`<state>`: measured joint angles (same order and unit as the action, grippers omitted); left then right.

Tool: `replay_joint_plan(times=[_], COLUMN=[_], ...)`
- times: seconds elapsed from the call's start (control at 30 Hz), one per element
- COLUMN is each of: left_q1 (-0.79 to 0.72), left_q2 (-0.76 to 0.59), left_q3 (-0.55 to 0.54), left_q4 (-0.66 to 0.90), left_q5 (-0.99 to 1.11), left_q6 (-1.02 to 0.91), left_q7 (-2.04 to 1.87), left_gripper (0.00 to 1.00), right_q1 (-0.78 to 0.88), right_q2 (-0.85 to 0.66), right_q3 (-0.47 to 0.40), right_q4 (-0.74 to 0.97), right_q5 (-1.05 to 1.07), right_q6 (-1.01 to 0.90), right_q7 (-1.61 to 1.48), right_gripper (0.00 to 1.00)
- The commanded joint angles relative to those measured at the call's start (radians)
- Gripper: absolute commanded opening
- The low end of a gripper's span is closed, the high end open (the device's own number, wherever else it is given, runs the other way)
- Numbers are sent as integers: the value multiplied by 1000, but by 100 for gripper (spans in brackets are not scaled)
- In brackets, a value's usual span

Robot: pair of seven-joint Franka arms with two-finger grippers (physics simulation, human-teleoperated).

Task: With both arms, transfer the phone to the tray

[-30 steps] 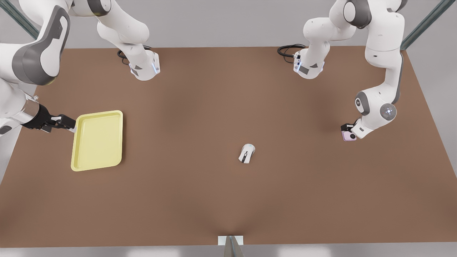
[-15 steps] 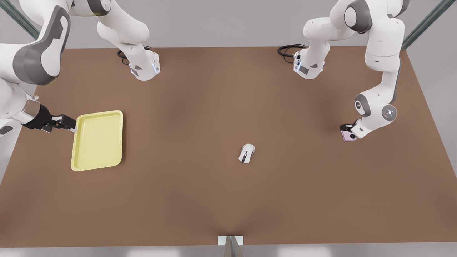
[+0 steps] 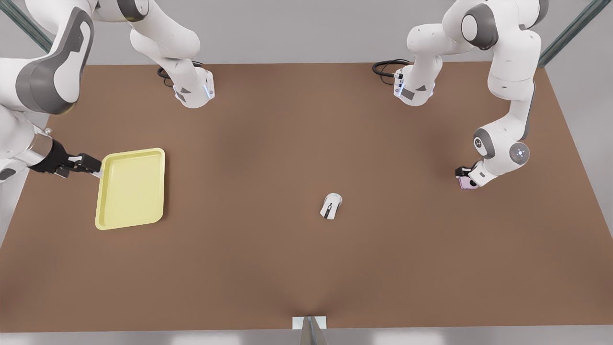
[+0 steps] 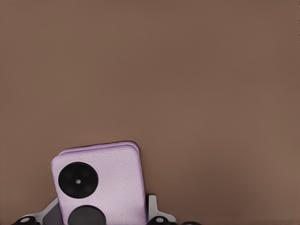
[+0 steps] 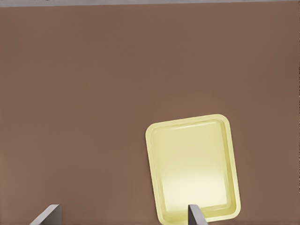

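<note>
Front view: the left gripper (image 3: 465,173) pinches the pink phone (image 3: 466,182) by its side edges, likely light, stiff and slick, far from the tray (image 3: 130,188), where the right gripper (image 3: 88,165) waits, fingers spread.

- Two arms (image 3: 507,57) of glossy white rounded shells, with grey sections at the joints.
- The arm at the upper left of the front view has a large grey elbow panel (image 3: 45,79) set into its white casing.
- Each base (image 3: 194,91) is a white block with dark triangular markings and a thin blue light strip; a black cable (image 3: 385,67) loops beside each one.
- The wrist at the right of the front view has a grey round cap (image 3: 519,153) with a small pale dot pattern.
- A silver ring (image 3: 39,146) joins the wrist at the left edge to its black gripper body.
- The right gripper (image 3: 88,165) is black with pale grey fingertips (image 5: 197,216).
- The left gripper (image 3: 463,171) is black, with pale grey fingers (image 4: 153,208).
</note>
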<state>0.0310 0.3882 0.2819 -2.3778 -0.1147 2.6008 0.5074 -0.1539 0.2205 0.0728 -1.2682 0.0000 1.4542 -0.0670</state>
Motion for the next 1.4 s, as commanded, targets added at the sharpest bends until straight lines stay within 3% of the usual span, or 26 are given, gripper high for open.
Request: replay_joint_plan(times=[0.0,0.13,0.57,0.7,0.83,0.93,1.03,1.1,1.23,1.37], left_q1=[0,0,-8,-16,-210,-450,-646,-779,-858,-901], left_q2=[-2,0,-8,-29,-51,-42,78,244,449,597], left_q3=[-6,-7,-26,-134,-161,-161,-161,-167,-193,-198], left_q4=[0,2,22,87,212,388,592,880,1196,1347], left_q5=[1,1,-2,-5,-5,-5,-5,-66,-80,-80], left_q6=[1,1,-11,-56,-200,-425,-481,-594,-627,-524], left_q7=[31,33,26,-64,-371,-748,-1059,-1259,-1380,-1515], left_gripper=[87,82,79,79,79,79,79,79,79,79], right_q1=[1,2,2,4,4,4,2,2,1,7], right_q2=[0,0,0,0,0,0,0,0,2,10], right_q3=[-1,-1,-1,-1,-1,-1,-1,-1,-1,2], right_q4=[1,0,1,0,0,0,0,1,0,0], right_q5=[0,2,2,2,2,1,2,2,14,43], right_q6=[0,0,0,0,0,0,0,0,2,-9], right_q7=[-1,1,1,1,1,1,1,1,3,3], right_gripper=[100,100,100,100,100,100,100,100,100,100])
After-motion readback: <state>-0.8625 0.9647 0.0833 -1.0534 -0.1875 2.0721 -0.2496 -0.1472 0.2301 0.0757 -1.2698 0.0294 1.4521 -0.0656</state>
